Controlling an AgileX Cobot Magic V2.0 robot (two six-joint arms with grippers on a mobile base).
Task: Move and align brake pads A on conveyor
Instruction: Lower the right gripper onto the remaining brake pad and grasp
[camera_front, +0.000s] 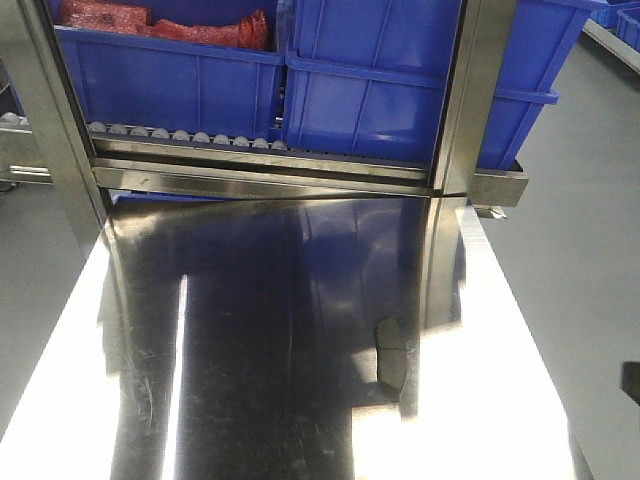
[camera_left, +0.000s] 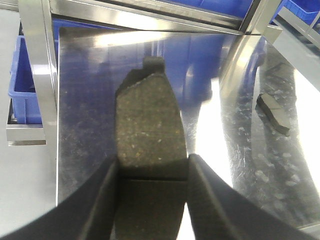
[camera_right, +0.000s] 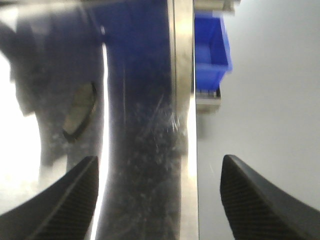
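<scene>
My left gripper (camera_left: 152, 167) is shut on one brake pad A (camera_left: 147, 120), which sticks out ahead of the fingers with its speckled friction face up, above the shiny steel tabletop (camera_left: 85, 125). A second brake pad lies flat on the steel to the right (camera_left: 274, 112), and it also shows in the front view (camera_front: 390, 350). My right gripper (camera_right: 160, 160) is open and holds nothing. It hangs over the table's right edge, with a pad (camera_right: 80, 112) on the steel ahead to its left. The conveyor is the steel table itself.
Blue bins (camera_front: 380, 90) sit on a roller rack behind the steel table (camera_front: 250, 330), one holding red bags (camera_front: 170, 25). Steel frame posts (camera_front: 470, 100) stand at the table's back corners. Grey floor (camera_right: 260, 100) lies beyond the right edge.
</scene>
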